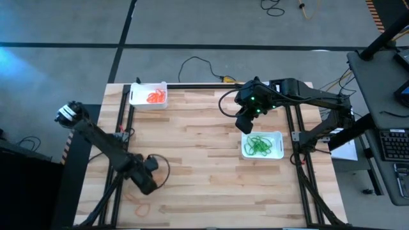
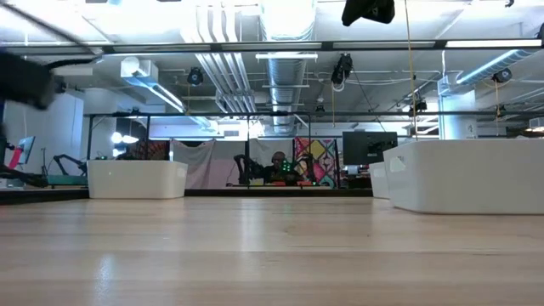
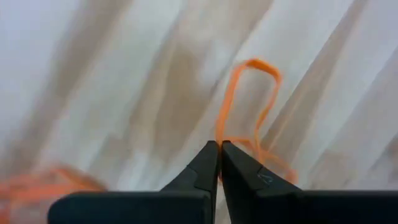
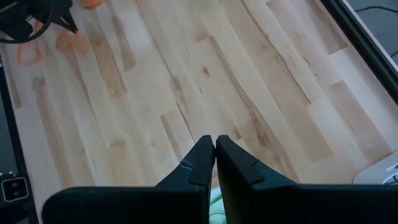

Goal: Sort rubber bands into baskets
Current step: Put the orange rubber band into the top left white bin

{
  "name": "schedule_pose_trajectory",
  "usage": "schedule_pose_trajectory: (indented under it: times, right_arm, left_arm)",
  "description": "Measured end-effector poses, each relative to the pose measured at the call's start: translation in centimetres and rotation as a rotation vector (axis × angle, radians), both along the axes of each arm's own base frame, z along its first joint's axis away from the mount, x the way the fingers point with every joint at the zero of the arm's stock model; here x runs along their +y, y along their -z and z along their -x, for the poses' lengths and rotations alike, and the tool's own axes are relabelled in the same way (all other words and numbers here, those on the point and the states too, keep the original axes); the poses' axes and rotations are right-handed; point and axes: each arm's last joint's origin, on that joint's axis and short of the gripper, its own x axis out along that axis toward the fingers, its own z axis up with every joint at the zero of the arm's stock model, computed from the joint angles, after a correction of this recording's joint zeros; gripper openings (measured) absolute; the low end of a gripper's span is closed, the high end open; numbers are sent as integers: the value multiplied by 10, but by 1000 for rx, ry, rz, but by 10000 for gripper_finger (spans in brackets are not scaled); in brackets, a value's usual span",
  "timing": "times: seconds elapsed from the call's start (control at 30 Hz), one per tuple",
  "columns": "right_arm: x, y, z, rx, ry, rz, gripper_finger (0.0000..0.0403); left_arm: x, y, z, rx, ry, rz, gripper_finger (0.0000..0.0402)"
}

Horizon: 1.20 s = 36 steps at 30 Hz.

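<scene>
My left gripper (image 1: 146, 185) is low over the table's near left part, shut on an orange rubber band (image 3: 249, 106). More orange bands (image 1: 141, 207) lie loose on the wood close by. One white basket (image 1: 149, 96) at the far left holds orange bands. Another basket (image 1: 262, 145) at the right holds green bands (image 1: 259, 145). My right gripper (image 1: 246, 122) hangs shut above that basket's far left corner. A bit of green (image 4: 215, 202) shows under its fingers. A third basket partly shows behind my right arm in the high view. My left gripper pinches a strand of the orange rubber band (image 3: 219, 138) between its two fingertips, coming from above. The rest of the band loops out past the tips. I cannot tell whether the band is clear of the table.
A black cable (image 1: 195, 64) loops at the table's far edge. Dark frame rails (image 1: 121, 115) run along the table's left and right sides. Bare wood (image 1: 198, 153) lies between the two arms. A blurred orange band (image 3: 37, 183) also lies beside my left gripper.
</scene>
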Motion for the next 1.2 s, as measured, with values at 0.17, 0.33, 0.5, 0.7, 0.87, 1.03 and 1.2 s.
schedule_pose_trajectory:
  times: [0.17, 0.33, 0.5, 0.7, 0.87, 1.03, 1.2]
  right_arm:
    - [0, 0, 0, 0, 0, 0, 13]
    - [0, 0, 0, 0, 0, 0, 13]
    - [0, 0, 0, 0, 0, 0, 13]
    - [0, 0, 0, 0, 0, 0, 13]
    - [0, 0, 0, 0, -1, 0, 13]
    - [0, 0, 0, 0, 0, 0, 13]
    - [0, 0, 0, 0, 0, 0, 13]
  left_arm:
    - [34, -18, -16, -116, 18, -32, 0]
    - [79, -32, -29, -187, 20, -96, 0]
    - [125, -36, -35, -195, -16, -181, 0]
    - [162, -33, -35, -161, -37, -183, 0]
    - [175, -18, -37, -94, -79, -195, 2]
    - [177, -5, -43, -35, -42, -193, 35]
    - [179, -7, -56, -114, -83, -197, 94]
